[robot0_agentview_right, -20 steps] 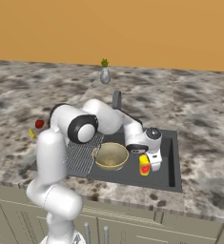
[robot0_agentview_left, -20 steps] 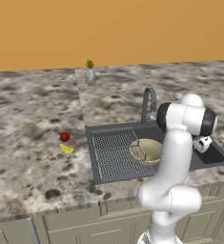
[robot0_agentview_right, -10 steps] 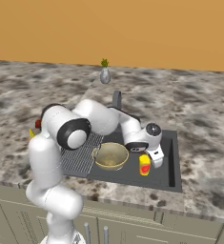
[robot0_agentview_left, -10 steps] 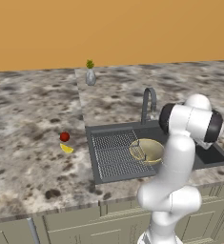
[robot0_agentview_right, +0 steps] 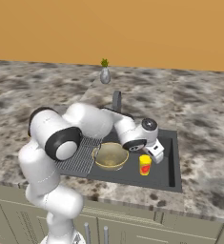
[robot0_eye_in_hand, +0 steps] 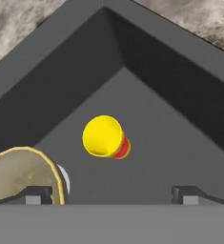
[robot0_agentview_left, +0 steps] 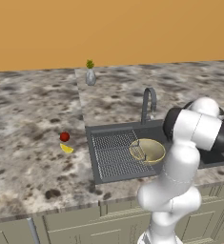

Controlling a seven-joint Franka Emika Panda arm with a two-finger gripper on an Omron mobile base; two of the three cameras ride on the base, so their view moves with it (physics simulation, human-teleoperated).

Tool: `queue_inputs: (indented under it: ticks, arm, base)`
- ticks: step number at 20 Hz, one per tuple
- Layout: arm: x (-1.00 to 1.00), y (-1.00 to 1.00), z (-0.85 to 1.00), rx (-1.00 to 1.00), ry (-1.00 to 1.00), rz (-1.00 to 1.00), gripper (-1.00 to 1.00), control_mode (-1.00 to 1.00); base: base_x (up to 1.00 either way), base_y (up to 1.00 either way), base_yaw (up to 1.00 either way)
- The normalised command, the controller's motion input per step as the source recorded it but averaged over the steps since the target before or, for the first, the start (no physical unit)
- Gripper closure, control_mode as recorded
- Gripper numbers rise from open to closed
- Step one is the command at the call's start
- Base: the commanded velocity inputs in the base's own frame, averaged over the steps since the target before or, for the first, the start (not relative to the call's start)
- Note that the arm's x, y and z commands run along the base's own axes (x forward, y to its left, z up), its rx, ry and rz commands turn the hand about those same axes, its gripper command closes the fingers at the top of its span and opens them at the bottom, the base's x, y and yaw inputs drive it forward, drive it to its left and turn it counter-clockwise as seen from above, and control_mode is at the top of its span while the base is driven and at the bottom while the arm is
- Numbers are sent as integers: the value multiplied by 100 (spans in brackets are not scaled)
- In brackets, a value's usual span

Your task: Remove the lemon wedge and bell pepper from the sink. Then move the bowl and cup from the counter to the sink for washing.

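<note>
Rising and pulling back, the white arm has lifted its end effector [robot0_agentview_right: 155,151] away from the small bright yellow cylindrical cup [robot0_agentview_right: 145,165] since a second ago; its elbow now sits lower and farther back from the dark grey recessed sink [robot0_agentview_right: 170,164]. Fingers spread wide apart, nothing between them, hanging just above the cup. That cup stands upright on the basin floor, its orange-red mark [robot0_eye_in_hand: 124,147] showing in the hand view, and it hasn't budged. Just beside it, the wide olive-gold bowl with the pale rim [robot0_agentview_right: 110,156] sits in the sink too, same spot as before, next to the ribbed drainboard [robot0_agentview_left: 114,153]. Out on the speckled granite surface [robot0_agentview_left: 32,162], left of the basin, the small round dark-red bell pepper [robot0_agentview_left: 64,137] and the tiny yellow crescent lemon wedge [robot0_agentview_left: 66,149] lie close together, unmoved. Grey arched faucet [robot0_agentview_left: 148,102] behind the basin, and a grey vase with a green plant [robot0_agentview_left: 90,74] farther back near the orange wall.
</note>
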Motion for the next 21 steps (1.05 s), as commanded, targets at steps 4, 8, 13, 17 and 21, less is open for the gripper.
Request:
queue_inputs:
  ticks: [4, 8, 13, 17, 21]
  arm:
    - [-16, 14, 25, -11, 0, 18, -100, -100]
    - [-16, 13, 25, -9, 0, 17, -100, -100]
    - [-19, 12, 25, -9, 0, 17, -100, -100]
    - [-21, 12, 26, -11, 0, 16, -100, -100]
    - [-21, 12, 26, -13, 0, 16, -100, -100]
  base:
    - [0, 0, 0]
    - [0, 0, 0]
    - [0, 0, 0]
    - [0, 0, 0]
    - [0, 0, 0]
